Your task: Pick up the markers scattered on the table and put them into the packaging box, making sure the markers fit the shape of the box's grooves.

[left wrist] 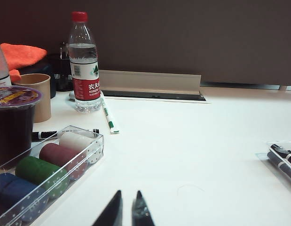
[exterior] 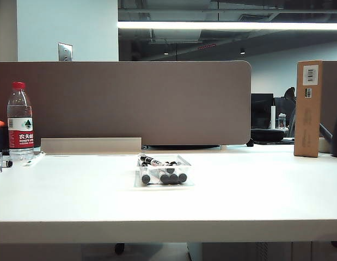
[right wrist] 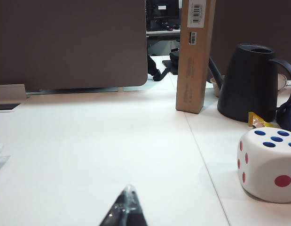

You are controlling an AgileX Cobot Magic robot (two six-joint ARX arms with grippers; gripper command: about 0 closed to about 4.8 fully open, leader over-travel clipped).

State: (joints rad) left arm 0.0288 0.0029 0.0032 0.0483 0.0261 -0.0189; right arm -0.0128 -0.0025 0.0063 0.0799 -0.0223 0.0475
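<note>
The clear packaging box (exterior: 184, 161) sits mid-table, and several markers (exterior: 164, 177) lie side by side in it with their black caps to the front. One more marker (exterior: 152, 161) rests slanted across their far ends. The grooves do not show beneath them. In the left wrist view the box's end and its markers (left wrist: 280, 160) show off to one side, far from my left gripper (left wrist: 128, 194), which hovers low over bare table, slightly open and empty. A black-capped marker (left wrist: 43, 135) lies behind a chip case. My right gripper (right wrist: 129, 188) is shut and empty. Neither arm shows in the exterior view.
A water bottle (exterior: 19, 122) stands at the far left, with a clear case of poker chips (left wrist: 46, 165), cups (left wrist: 13, 122) and a green-and-white pen (left wrist: 107, 115) near it. On the right stand a tall cardboard box (exterior: 308, 109), a black kettle (right wrist: 248, 84) and a large die (right wrist: 267, 162).
</note>
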